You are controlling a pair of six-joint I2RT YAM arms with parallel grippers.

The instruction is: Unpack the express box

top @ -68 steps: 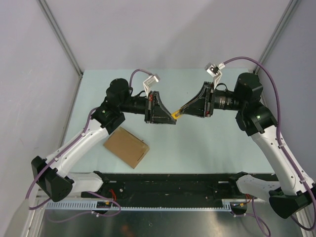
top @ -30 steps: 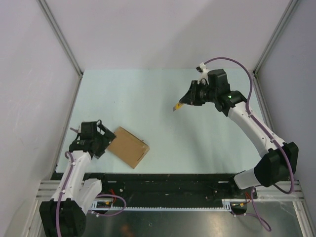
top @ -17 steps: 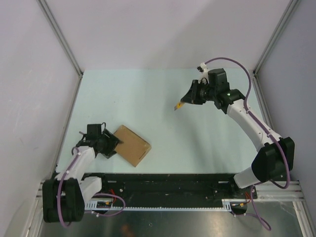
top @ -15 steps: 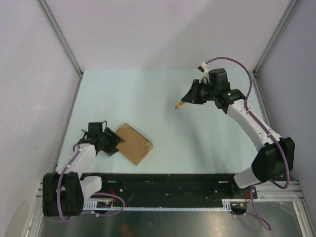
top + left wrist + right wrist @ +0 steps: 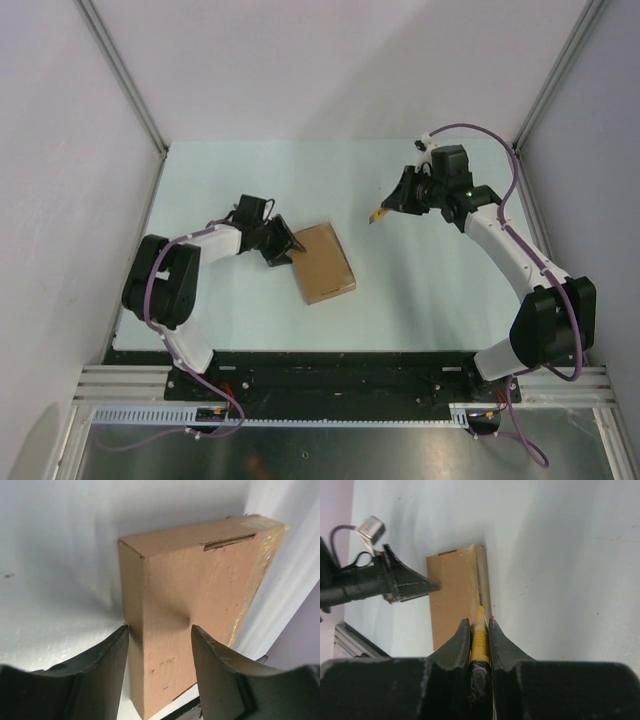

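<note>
Nearer left claw (image 5: 283, 247) straddles the left edge of the express box (image 5: 326, 266), long axis near-to-far; right claw (image 5: 393, 207), well apart, clamps the yellow knife (image 5: 378, 214).

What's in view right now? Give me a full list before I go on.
express box: one, plain brown cardboard, closed, flat on the table left of centre.
utility knife: one, yellow, held above the table on the right, tip pointing toward the box.
table: one, pale green, under everything.
left gripper: one, black, low at the box's left end, fingers open around that end.
right gripper: one, black, raised at right rear, shut on the knife.
</note>
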